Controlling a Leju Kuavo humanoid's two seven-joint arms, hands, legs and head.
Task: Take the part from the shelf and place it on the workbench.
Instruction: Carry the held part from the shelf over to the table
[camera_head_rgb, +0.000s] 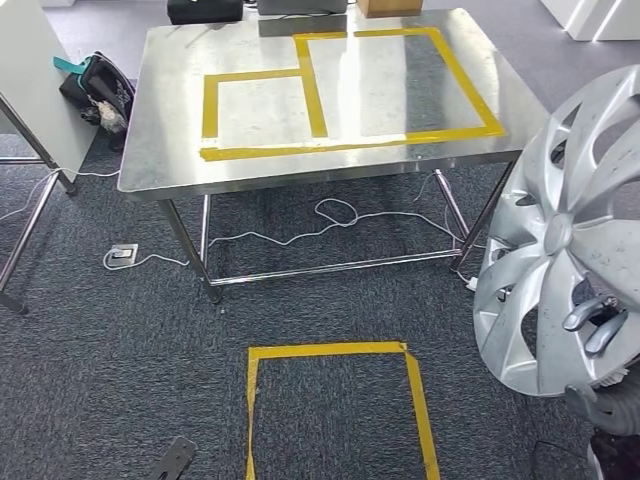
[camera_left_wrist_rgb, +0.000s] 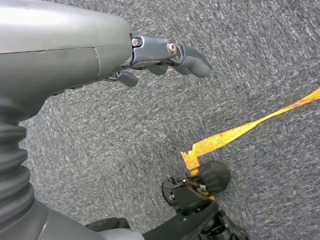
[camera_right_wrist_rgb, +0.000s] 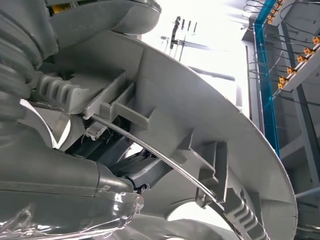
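The right hand (camera_head_rgb: 596, 330) held the part, a silver wheel cover (camera_head_rgb: 562, 235), nearest of all, its fingers hooked through one opening between the spokes. The cover hung almost upright, off the near right corner of the workbench (camera_head_rgb: 151, 165) and well short of its top. In the right wrist view its back (camera_right_wrist_rgb: 211, 115) was pale grey moulded plastic, ribbed, with clips and a thin wire ring along the rim. The left hand (camera_left_wrist_rgb: 166, 55) hung over the carpet with fingers loosely curled, holding nothing.

The risks, as I judge them: a thin hooked grip on a wide, light disc could let it swing or slip while the robot steps forward, and its lower rim could catch the workbench edge if not lifted high enough. The polished steel top looked slick, so a tilted release might send the cover sliding.

In front of the workbench, yellow tape marked a square (camera_head_rgb: 332, 350) on the dark, coarse carpet. A white cable (camera_head_rgb: 336, 212) trailed beneath the workbench. On its top, more yellow tape framed two rectangles (camera_head_rgb: 317, 90).
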